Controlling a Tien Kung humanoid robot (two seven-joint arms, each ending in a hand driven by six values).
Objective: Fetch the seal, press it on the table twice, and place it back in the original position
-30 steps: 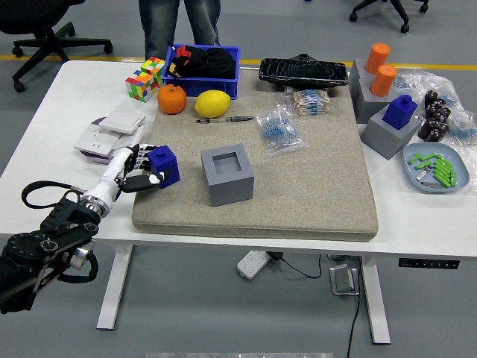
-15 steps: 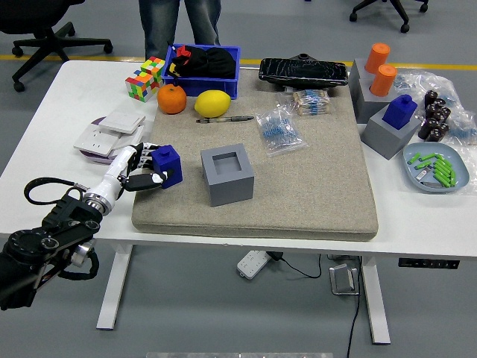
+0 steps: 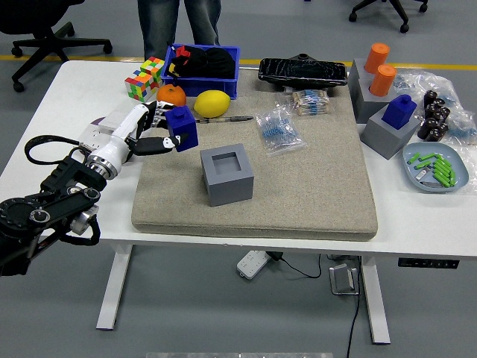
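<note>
Reaching in from the near left, the robot's left hand (image 3: 141, 128) had its white fingers (image 3: 153, 144) closed around a blue seal (image 3: 181, 128), holding it clear above the far left part of the grey mat (image 3: 313, 186). The seal sat just in front of the orange (image 3: 170, 93) from where I stood, partly covering it, with the lemon (image 3: 212, 103) to its right and a pen (image 3: 227, 119) lying just beyond. Near the middle of the mat stood a grey holder block (image 3: 226, 174), its square socket empty and facing up, well to the near right of the lifted seal. A colour cube (image 3: 144, 78) and a blue bin (image 3: 203, 71) sat along the far edge of the white table (image 3: 59, 104). Over on the right side, a second blue seal (image 3: 401, 110) sat in its own grey block, beside two orange seals (image 3: 381, 68). A person's legs (image 3: 179, 22) stood at the far side, behind the bin. I saw nothing of the robot's right arm.
</note>
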